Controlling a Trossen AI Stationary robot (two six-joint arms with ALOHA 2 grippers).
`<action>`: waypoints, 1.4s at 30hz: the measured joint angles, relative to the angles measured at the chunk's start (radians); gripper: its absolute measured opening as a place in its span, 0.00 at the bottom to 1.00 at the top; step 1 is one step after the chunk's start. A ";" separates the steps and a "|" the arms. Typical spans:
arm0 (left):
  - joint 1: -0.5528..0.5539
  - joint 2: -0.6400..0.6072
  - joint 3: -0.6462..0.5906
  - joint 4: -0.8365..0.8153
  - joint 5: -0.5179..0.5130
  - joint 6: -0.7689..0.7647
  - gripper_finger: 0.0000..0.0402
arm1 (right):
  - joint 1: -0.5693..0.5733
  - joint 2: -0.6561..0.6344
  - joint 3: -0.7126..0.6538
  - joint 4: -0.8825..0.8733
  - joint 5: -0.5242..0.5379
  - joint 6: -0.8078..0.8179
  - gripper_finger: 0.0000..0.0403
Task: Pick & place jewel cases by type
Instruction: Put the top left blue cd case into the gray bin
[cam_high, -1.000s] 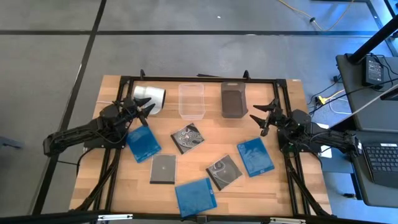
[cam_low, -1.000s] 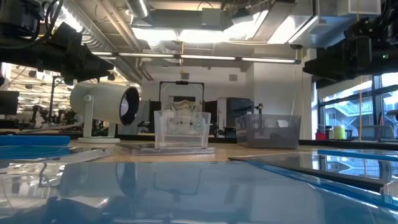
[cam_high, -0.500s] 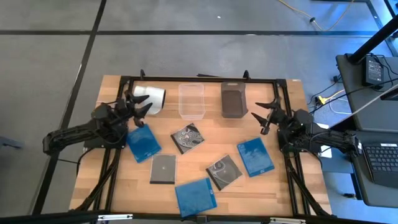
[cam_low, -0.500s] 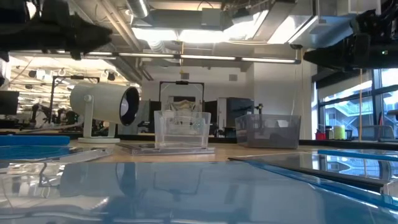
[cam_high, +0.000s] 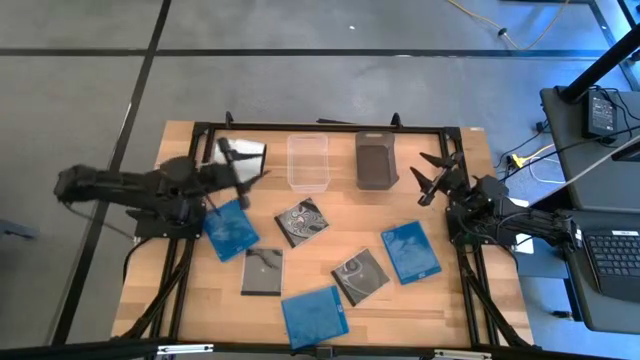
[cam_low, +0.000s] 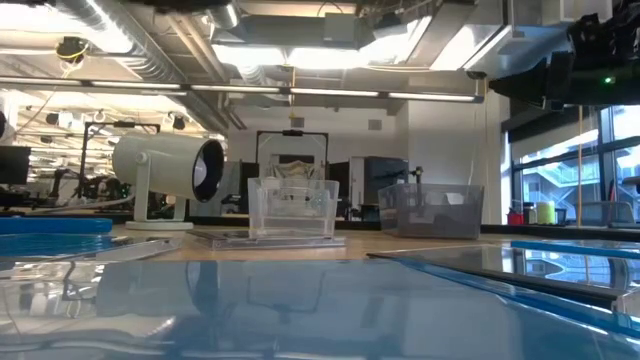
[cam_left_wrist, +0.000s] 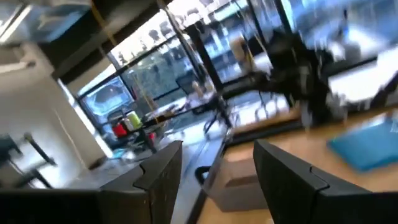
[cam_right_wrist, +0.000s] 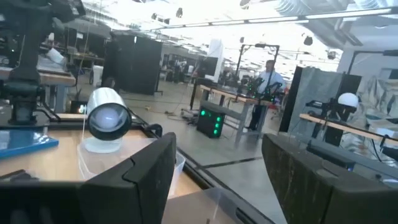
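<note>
Several jewel cases lie flat on the wooden table. The blue ones are at left, right and near the front edge. The dark ones are two with white swirls and a plain grey one. My left gripper hovers open, raised above the table beside the white cylinder, just beyond the left blue case. Its fingers have nothing between them. My right gripper stands open and empty at the table's right side, beyond the right blue case.
A clear bin and a dark grey bin stand side by side at the table's far edge. The white cylinder lies left of them. A black frame runs around the table. Desks with a laptop stand off the right edge.
My left gripper has risen well above the table, leaving the top of the low view, and has shifted a little to the right, toward the clear bin, while rolling about its own line. It stays open. No case has moved.
</note>
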 joint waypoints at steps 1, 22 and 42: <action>-0.038 0.056 0.048 -0.041 -0.068 0.039 0.49 | 0.000 0.000 0.000 0.003 0.000 0.001 0.60; -0.535 0.811 0.731 -1.009 -0.412 -0.901 0.49 | 0.000 0.000 0.000 0.015 0.000 -0.002 0.60; -0.633 1.140 0.865 -1.777 0.294 -1.612 0.49 | 0.000 0.000 0.000 0.143 0.000 -0.022 0.60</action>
